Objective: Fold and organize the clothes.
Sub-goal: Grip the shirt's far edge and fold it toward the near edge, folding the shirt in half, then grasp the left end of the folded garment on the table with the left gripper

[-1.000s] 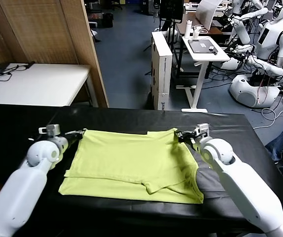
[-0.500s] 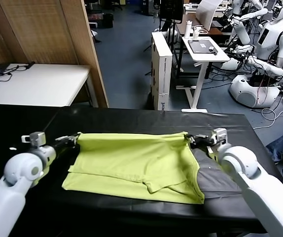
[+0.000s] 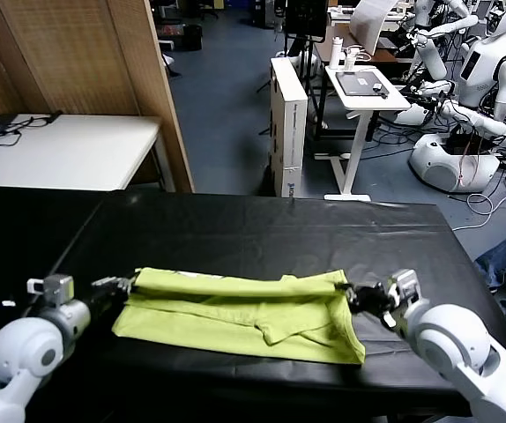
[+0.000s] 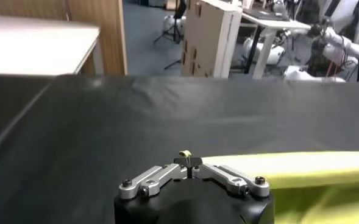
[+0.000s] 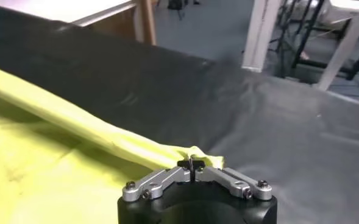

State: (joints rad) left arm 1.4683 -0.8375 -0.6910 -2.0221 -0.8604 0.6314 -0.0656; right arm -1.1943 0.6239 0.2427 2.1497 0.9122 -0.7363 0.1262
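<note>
While the fold is mid-way: the T-shirt [image 3: 240, 310] lies across the near part of the black table covering [image 3: 262, 229], its far edge lifted and carried toward the robot over the lower layer.
T-shirt shape: a long lime band, upper edge pulled taut between two held corners, lower layer flat with one sleeve bump near the middle front.
Left gripper [image 3: 121, 284]: at the shirt's left far corner, jaws clenched on a pinch of fabric; in the left wrist view a small yellow tuft shows at the closed tips [image 4: 186, 159].
Right gripper [image 3: 355, 293]: at the right far corner, jaws clamped on the cloth; the right wrist view shows the hem running straight into its tips [image 5: 192, 163].
Why held so: gripping both corners level probably keeps the edge straight, so the crease forms square across the body.
Step in hand: likely bringing the far edge down onto the near hem to halve the shirt.
Poor view: whether the held corners are hem or shoulders is hard to tell.
Surroundings: white table [image 3: 59, 150] to the left beyond, white desk [image 3: 368, 88] and other robots [image 3: 473, 79] farther back.
</note>
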